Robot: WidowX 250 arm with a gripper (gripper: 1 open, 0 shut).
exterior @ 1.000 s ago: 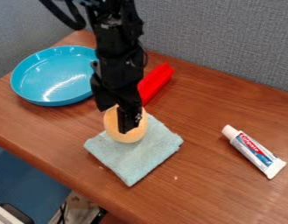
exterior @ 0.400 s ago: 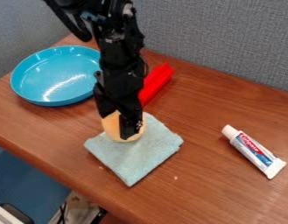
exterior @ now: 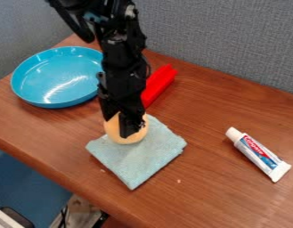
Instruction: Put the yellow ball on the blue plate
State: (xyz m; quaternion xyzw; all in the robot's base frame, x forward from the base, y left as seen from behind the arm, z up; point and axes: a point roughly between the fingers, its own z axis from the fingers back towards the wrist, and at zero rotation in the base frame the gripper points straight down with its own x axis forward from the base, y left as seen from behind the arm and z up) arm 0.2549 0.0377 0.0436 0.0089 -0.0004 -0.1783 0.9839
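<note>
While the yellow ball (exterior: 126, 134) is gripped in the closed gripper (exterior: 125, 121) above the cloth (exterior: 139, 158)'s far corner; it could be squeezed out by an off-centre pinch. The blue plate (exterior: 57, 77) could be tipped if its rim were clipped by a low carry

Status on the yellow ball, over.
Black gripper shut on round yellow ball, still over pale blue folded cloth. Round glossy blue plate holds nothing. No obstruction seen between them.

One ball (exterior: 127, 134), plate (exterior: 56, 77), cloth (exterior: 139, 158), block (exterior: 159, 85), tube (exterior: 258, 154) each
</note>
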